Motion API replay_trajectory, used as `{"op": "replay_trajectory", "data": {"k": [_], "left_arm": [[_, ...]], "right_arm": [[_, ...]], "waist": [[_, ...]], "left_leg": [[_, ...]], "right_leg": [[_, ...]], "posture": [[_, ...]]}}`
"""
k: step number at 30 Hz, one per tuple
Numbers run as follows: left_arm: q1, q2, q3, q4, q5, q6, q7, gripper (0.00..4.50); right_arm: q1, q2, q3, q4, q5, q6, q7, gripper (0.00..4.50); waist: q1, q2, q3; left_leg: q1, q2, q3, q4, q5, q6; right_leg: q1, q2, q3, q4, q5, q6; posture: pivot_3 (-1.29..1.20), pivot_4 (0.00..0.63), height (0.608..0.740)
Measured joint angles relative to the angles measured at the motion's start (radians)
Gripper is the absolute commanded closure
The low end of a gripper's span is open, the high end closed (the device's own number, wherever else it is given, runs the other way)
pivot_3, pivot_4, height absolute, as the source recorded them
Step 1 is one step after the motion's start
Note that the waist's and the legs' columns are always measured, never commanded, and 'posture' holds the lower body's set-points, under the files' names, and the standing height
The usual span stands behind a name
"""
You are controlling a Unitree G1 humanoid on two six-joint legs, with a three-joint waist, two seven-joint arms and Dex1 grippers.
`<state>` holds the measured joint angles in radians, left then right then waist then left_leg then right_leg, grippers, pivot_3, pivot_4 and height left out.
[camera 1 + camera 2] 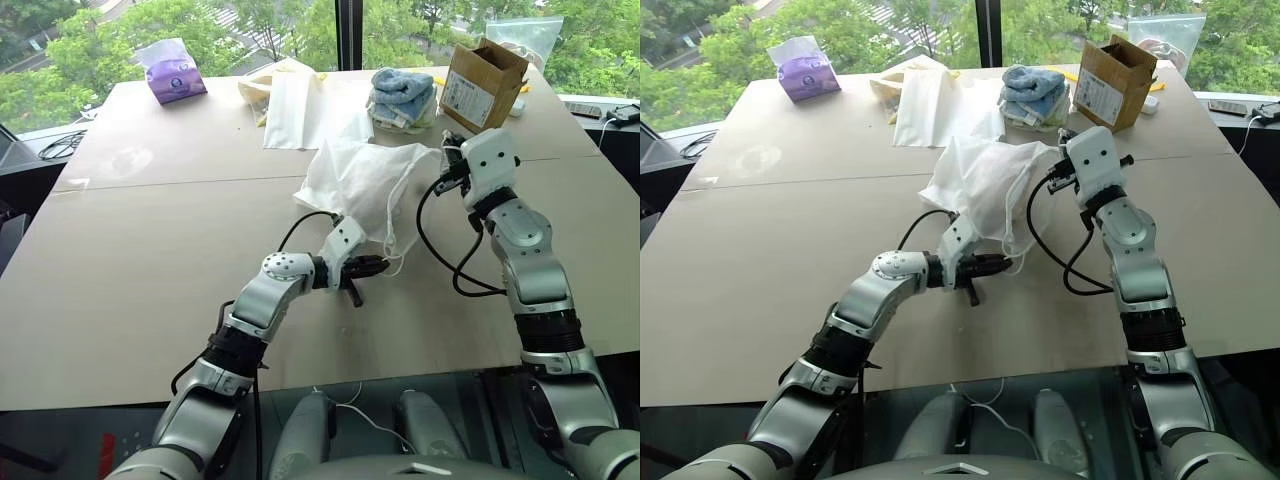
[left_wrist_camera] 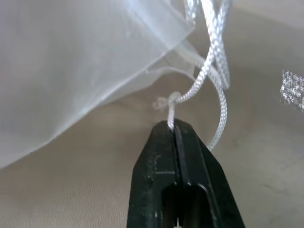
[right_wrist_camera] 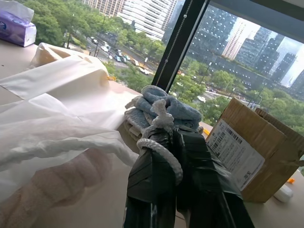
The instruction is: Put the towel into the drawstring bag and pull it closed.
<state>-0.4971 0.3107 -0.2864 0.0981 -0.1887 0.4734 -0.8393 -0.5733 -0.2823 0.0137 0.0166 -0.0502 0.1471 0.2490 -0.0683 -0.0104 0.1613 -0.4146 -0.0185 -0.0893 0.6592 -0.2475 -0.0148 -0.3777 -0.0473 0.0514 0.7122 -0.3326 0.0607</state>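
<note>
A: Where is the towel (image 3: 52,183) sitting?

B: It is lying inside the drawstring bag (image 1: 365,180), showing through the thin fabric in the right wrist view as a ribbed cream roll. The bag is resting mid-counter (image 1: 150,260), well short of the blue and pale stacked cloths (image 1: 402,95) and the cardboard box (image 1: 483,82).

A: And what are the pincers doing?

B: The left pincer (image 2: 175,130) is clamping shut on a cord (image 2: 209,85) just below its end knot. The right pincer (image 3: 171,135) is also closed, with another cord (image 3: 159,149) looped over it and pinched there. I'd say each is taking one cord so they can be drawn apart, cinching the mouth.

A: Which way is the bag pointing?

B: Its long axis is running across the counter, slanting from the robot's far left toward the near right. The gathered, corded mouth is facing the right pincer; the slack corner is trailing toward the left one.

A: So closing is what's left?

B: That's my judgement: the mouth is looking loose.
</note>
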Motion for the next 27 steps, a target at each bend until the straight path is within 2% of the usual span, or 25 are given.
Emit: {"op": "replay_trajectory", "data": {"k": [2,7,10,12,16,19,24,27], "left_arm": [[0.006,-0.009,0.005,-0.001,0.004,-0.01,0.028,4.46],[0.032,-0.024,0.076,-0.002,0.111,-0.118,0.258,4.46],[0.028,-0.004,0.144,0.007,0.243,-0.239,0.488,4.46],[0.018,-0.011,0.253,0.021,0.282,-0.28,0.668,4.46],[-0.009,-0.043,0.428,0.058,0.24,-0.268,0.832,4.46],[-0.039,-0.029,0.523,0.116,0.224,-0.268,0.935,4.46],[-0.09,0.026,0.554,0.149,0.253,-0.305,1.057,4.46],[-0.095,0.06,0.558,0.156,0.286,-0.315,1.143,4.46]], "right_arm": [[0.0,0.017,-0.006,0.0,0.011,0.003,-0.006,4.5],[0.005,0.018,-0.028,-0.004,0.017,0.019,-0.036,4.5],[0.035,0.024,-0.067,-0.007,0.025,0.04,-0.071,4.5],[0.067,0.036,-0.097,-0.008,0.035,0.063,-0.104,4.5],[0.088,0.046,-0.147,-0.008,0.042,0.089,-0.162,4.5],[0.103,0.056,-0.188,-0.001,0.058,0.088,-0.209,4.5],[0.126,0.098,-0.224,0.013,0.084,0.092,-0.295,4.5],[0.127,0.113,-0.286,0.013,0.104,0.096,-0.394,4.5]], "waist": [[-0.001,0.0,0.0],[0.001,0.0,0.0],[0.002,0.0,0.0],[0.002,0.0,0.0],[0.006,0.0,0.0],[0.007,-0.001,0.0],[0.008,-0.001,0.0],[0.008,-0.001,0.0]], "left_leg": [[0.0,0.0,0.0,0.0,0.0,0.0],[0.0,0.0,0.0,0.0,0.0,0.0],[0.0,0.0,0.0,0.0,0.0,0.0],[-0.001,0.0,0.0,0.0,0.0,0.0],[-0.001,0.0,0.0,0.0,0.0,0.0],[-0.001,0.0,-0.001,0.0,0.0,0.0],[-0.001,-0.001,0.0,0.0,0.0,0.0],[-0.001,-0.001,0.0,-0.001,0.0,0.0]], "right_leg": [[0.0,0.0,0.0,0.0,0.0,0.0],[0.0,0.0,0.0,0.0,0.0,0.0],[0.0,0.0,0.0,0.0,0.0,0.0],[-0.001,-0.001,0.0,0.0,0.0,0.0],[-0.001,-0.001,0.0,0.0,0.0,0.0],[-0.001,-0.001,-0.001,0.0,0.0,0.0],[-0.001,-0.001,0.0,0.0,0.0,0.0],[-0.001,-0.001,0.0,0.0,0.0,0.0]], "posture": [[0.0,0.15,0.74],[0.0,0.15,0.74],[0.0,0.15,0.74],[0.0,0.15,0.74],[0.0,0.15,0.74],[0.0,0.15,0.74],[0.0,0.15,0.74],[0.0,0.15,0.74]]}}
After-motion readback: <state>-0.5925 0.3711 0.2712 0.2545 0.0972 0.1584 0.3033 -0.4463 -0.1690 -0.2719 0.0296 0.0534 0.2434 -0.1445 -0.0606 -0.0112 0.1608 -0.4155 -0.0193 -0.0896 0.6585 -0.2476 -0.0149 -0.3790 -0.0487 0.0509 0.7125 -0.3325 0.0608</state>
